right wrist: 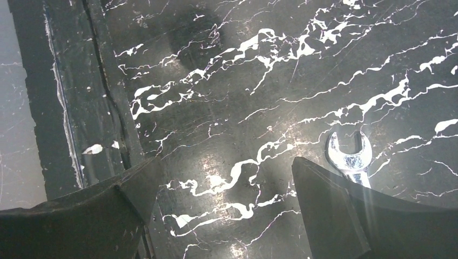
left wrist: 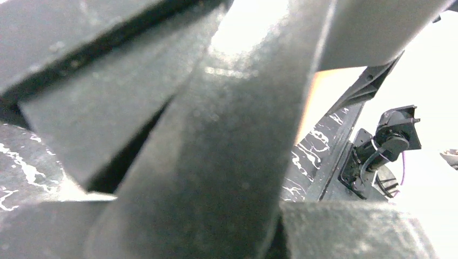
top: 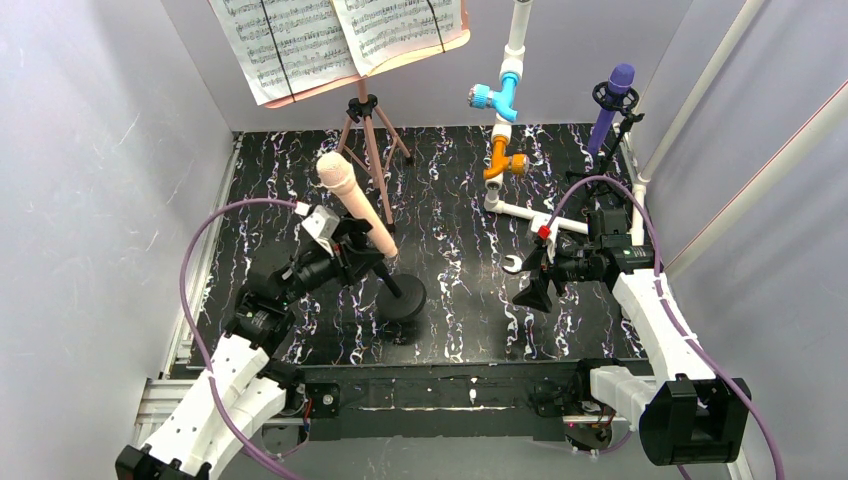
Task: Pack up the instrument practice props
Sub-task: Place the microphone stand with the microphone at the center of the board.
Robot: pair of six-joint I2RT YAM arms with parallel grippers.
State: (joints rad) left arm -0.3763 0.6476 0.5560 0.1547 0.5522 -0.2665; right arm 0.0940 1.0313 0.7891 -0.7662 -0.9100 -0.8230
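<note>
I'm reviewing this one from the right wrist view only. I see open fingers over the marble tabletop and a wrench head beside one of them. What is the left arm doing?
Observer: The left gripper is closed on the black stand in which the peach microphone leans.
Operator: Is the other microphone packed?
Observer: No, the purple microphone sits in its holder at the far right corner.
Operator: And the sheet music?
Observer: The music sheets lie open on the music rest at the back of the table.
</note>
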